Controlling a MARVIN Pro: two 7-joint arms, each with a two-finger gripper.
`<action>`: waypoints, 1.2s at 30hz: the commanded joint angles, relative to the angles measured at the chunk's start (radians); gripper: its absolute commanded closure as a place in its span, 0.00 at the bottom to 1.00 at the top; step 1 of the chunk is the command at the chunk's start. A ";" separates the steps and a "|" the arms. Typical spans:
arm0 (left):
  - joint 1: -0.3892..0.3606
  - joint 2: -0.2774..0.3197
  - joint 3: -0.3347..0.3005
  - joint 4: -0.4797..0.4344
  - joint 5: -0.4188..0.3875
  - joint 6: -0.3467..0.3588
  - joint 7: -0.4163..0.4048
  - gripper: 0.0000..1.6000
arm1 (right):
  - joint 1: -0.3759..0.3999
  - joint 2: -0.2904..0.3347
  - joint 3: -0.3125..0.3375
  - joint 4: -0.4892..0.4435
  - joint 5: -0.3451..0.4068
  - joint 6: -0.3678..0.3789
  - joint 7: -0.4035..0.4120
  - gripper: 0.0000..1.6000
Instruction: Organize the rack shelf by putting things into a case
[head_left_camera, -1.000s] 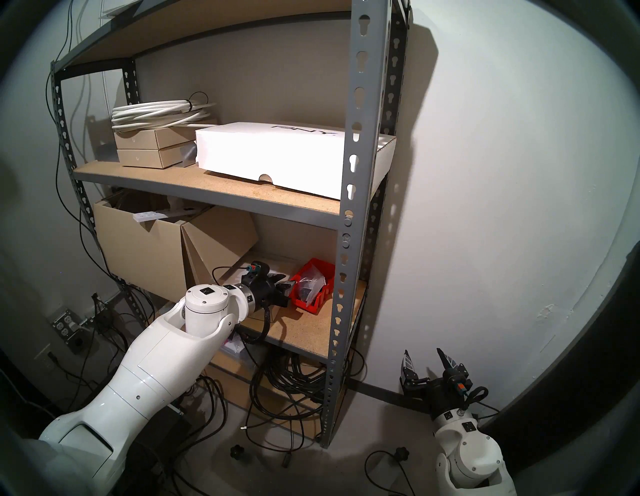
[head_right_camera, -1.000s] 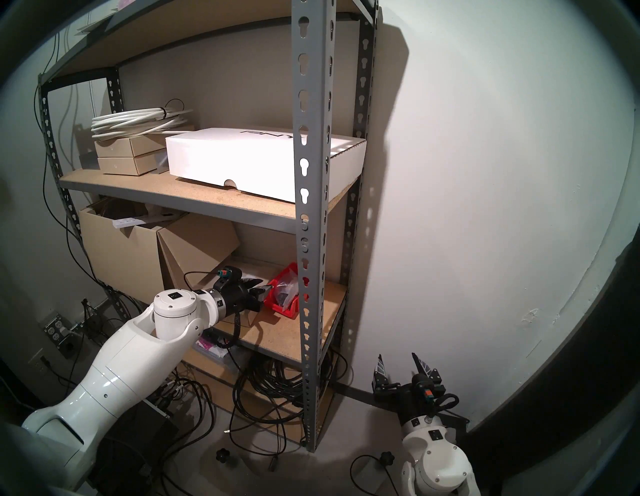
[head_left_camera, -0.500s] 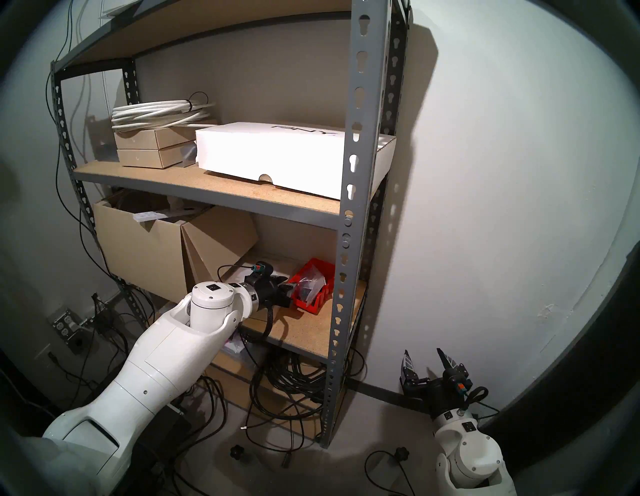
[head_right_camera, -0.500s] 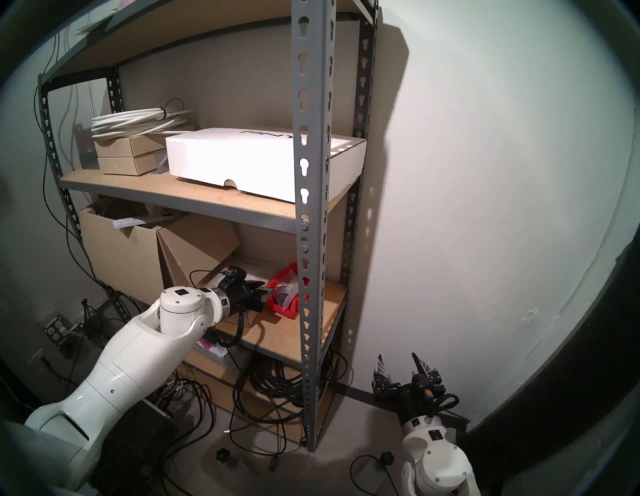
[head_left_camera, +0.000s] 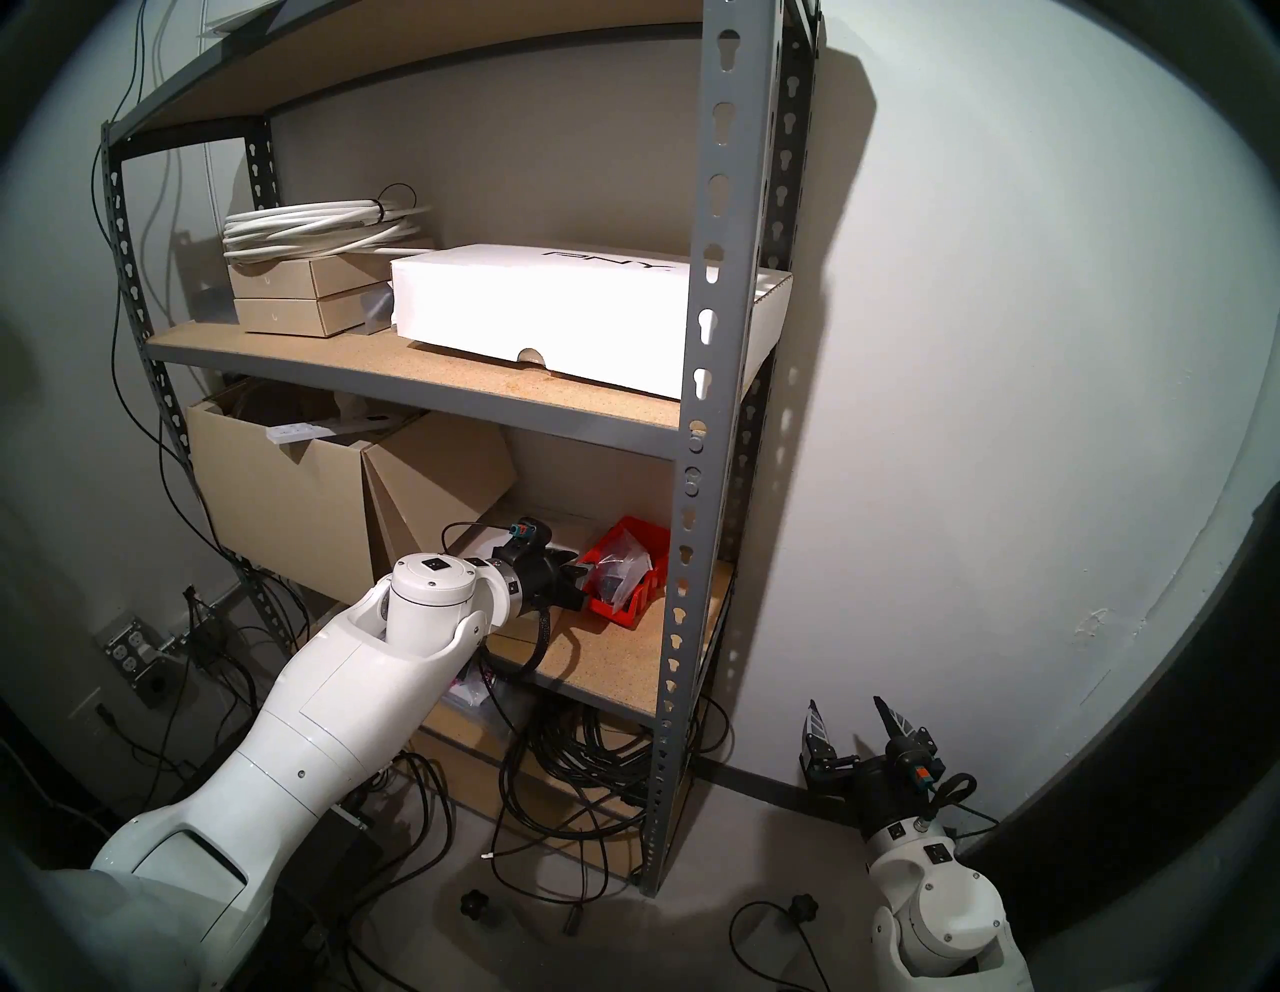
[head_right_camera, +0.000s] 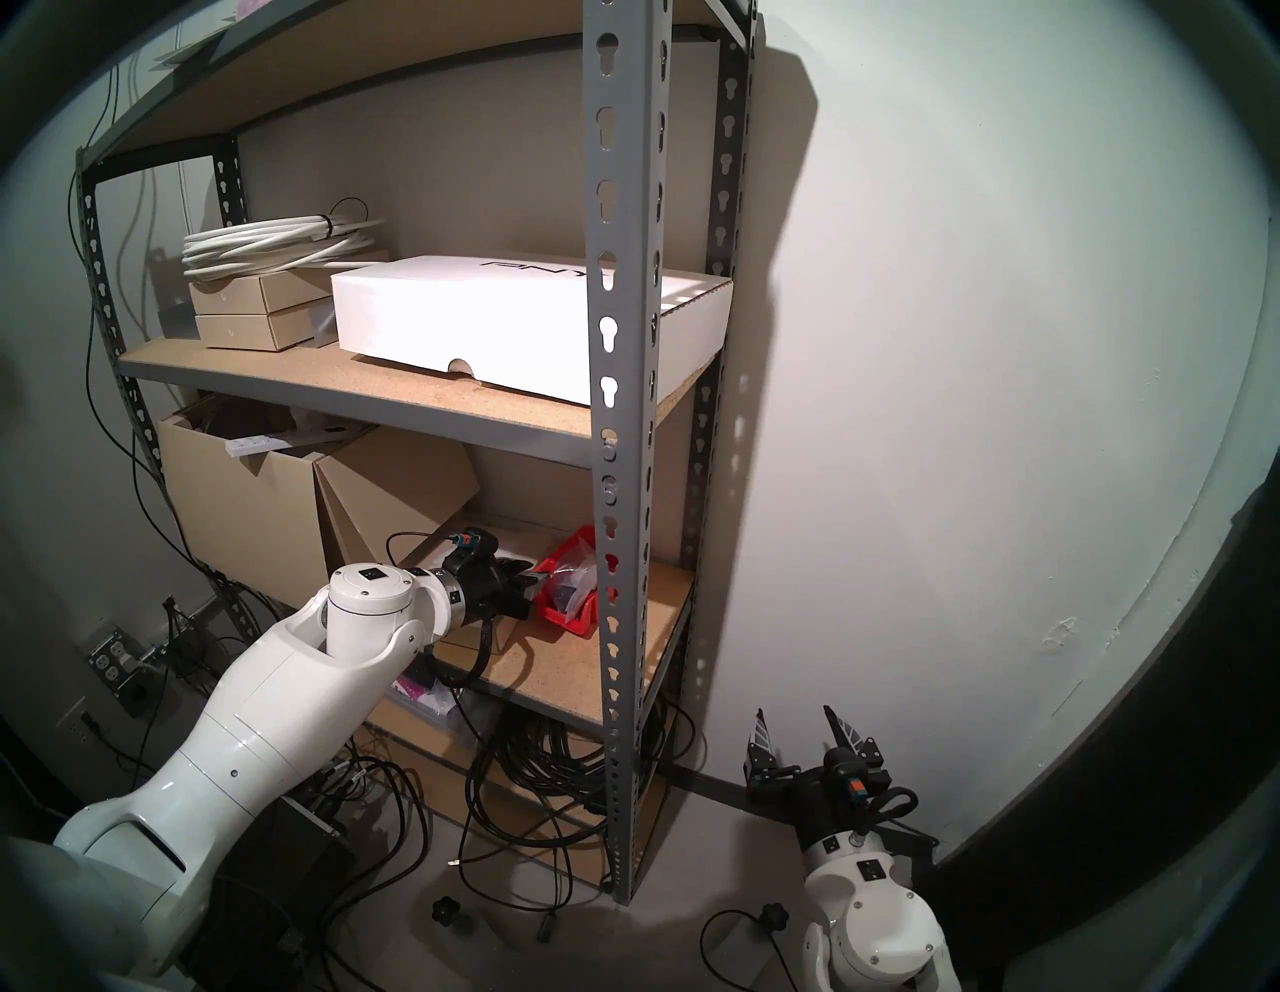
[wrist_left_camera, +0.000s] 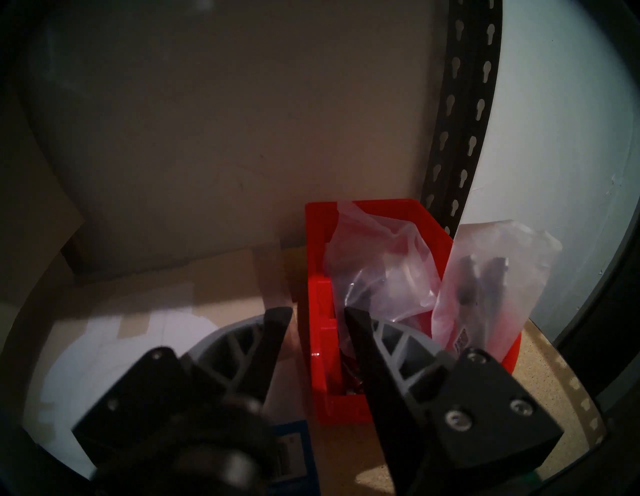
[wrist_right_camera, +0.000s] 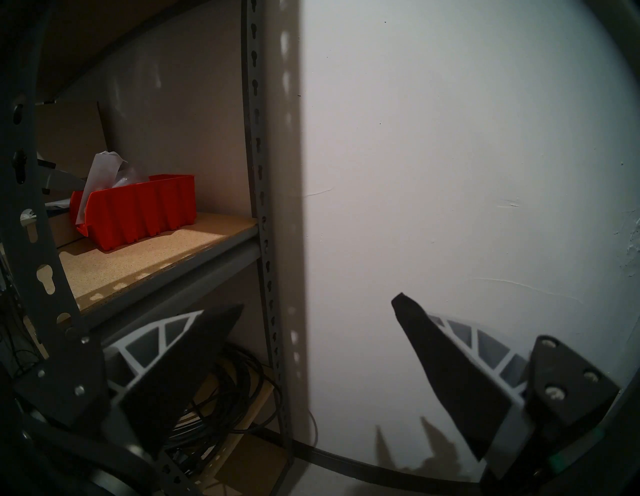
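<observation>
From the head views we cannot make out the left hand (head_left_camera: 580, 572) fingertips against the red bin (head_left_camera: 627, 577); its own wrist body covers them. In the left wrist view its near finger (wrist_left_camera: 375, 350) hides part of the clear bags (wrist_left_camera: 377, 273), whose contents stay too dim to name. The rack upright (head_right_camera: 620, 485) cuts across the bin in the right head view.

Head views are bright, the wall (head_left_camera: 1004, 346) glaring, the rack (head_left_camera: 720, 346) casting hard shadows rightward; wrist views are dim, blurred near the lens; dark fisheye rims bend every edge
</observation>
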 joint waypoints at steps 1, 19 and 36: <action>-0.043 -0.016 -0.001 0.001 0.004 0.000 -0.006 0.45 | 0.001 0.000 0.000 -0.021 0.000 -0.003 0.000 0.00; -0.068 -0.042 0.010 0.032 0.036 0.032 -0.031 0.46 | 0.001 0.000 0.000 -0.021 0.000 -0.002 0.000 0.00; -0.083 -0.064 0.010 0.064 0.063 0.040 -0.045 0.58 | 0.001 0.000 0.000 -0.021 0.000 -0.002 0.000 0.00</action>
